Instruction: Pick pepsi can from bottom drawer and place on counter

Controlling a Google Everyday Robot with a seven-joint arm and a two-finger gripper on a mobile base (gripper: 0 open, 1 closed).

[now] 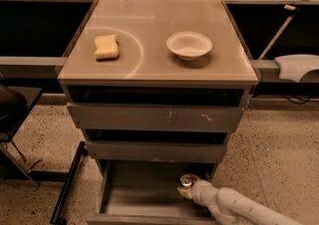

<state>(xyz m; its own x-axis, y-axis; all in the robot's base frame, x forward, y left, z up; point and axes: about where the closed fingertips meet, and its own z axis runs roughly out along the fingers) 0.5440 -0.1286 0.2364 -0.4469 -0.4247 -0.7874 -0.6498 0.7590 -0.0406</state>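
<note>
Your gripper [185, 192] sits at the bottom drawer's [137, 195] 3 o'clock side. The upright pepsi can [188, 180] is right against it at 12 o'clock. You cannot tell whether it has hold.

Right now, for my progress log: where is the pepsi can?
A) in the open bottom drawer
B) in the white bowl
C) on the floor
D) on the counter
A: the pepsi can is in the bottom drawer near its right wall, right against the gripper, though you cannot tell whether it is held; the counter holds a sponge and a bowl.
</note>
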